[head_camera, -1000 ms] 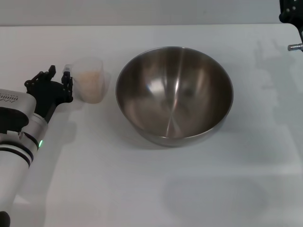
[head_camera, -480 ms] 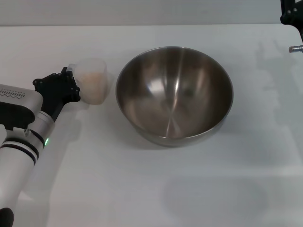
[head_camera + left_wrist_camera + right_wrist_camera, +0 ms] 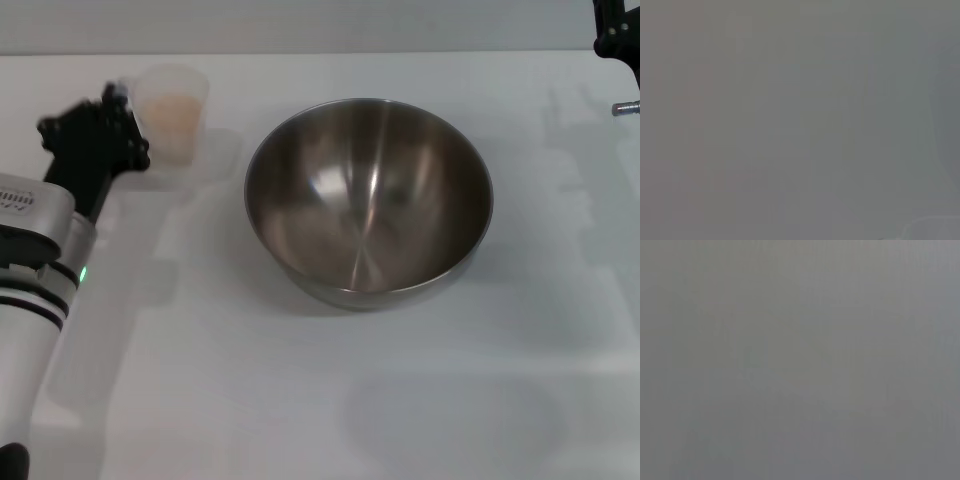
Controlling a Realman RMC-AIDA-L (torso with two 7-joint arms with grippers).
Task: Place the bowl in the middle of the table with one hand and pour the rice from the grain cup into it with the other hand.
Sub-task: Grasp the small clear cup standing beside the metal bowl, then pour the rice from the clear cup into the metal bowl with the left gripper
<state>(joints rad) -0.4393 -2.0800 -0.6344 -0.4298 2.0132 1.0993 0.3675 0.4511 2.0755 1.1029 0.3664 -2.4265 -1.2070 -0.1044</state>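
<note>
White smooth table (image 3: 400, 400) bears round shiny steel bowl (image 3: 368, 200).

White table (image 3: 300, 400), plain and unpatterned; silver-grey steel bowl (image 3: 368, 200) with a bright streak of reflection inside; clear, faintly frosted grain cup (image 3: 170, 115) showing pale beige rice (image 3: 173, 112); black left gripper (image 3: 100, 140) on a white arm banded in black with a small green light
</note>
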